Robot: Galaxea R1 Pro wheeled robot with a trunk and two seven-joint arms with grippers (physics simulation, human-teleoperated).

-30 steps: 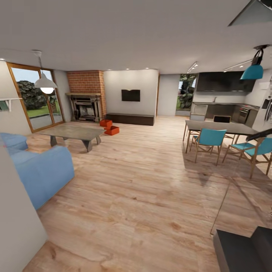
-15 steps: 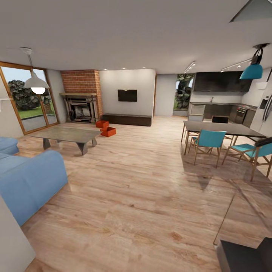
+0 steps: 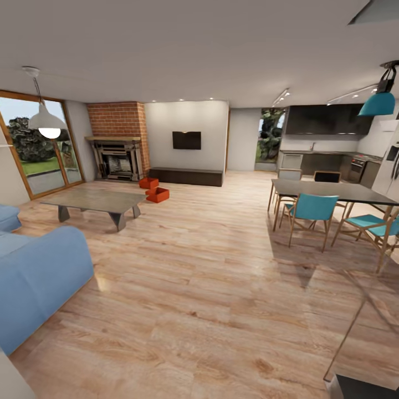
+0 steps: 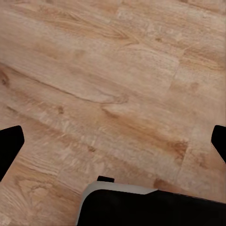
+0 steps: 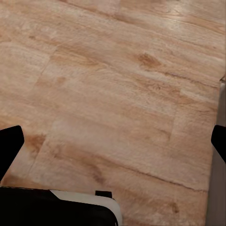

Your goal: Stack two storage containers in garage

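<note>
Left claw [image 4: 113,141]: spread wide, dark fingertips at opposite edges of the wrist view, nothing between them; hangs over bare wood plank floor [image 4: 117,80].
Right claw [image 5: 113,141]: likewise spread wide and empty, above the same planks; pale strip along one edge, unidentifiable.
Storage containers: two orange-red bins on the living room floor, far off across the room. Nearer container [image 3: 158,194] just beside the farther container [image 3: 148,183], possibly touching, cannot tell at this range. Both sit between the low grey coffee table [image 3: 97,200] and the long dark bench [image 3: 188,176], near the brick fireplace [image 3: 117,158].
Handling (judgement): thin low walls, open tops; likely light and stiff, probably empty, though interiors too small to check. Best hold likely on a wall rim, pinched from above, or one claw per short end. Alike in shape, so should stack squarely.
Surroundings: blue sofa [image 3: 39,277] close at left; dining desk [image 3: 332,191] with teal chairs at right.
Hidden or unclear: container contents, exact gap between them; garage unseen; dark corner at lower right of head view cut off, unidentified.
</note>
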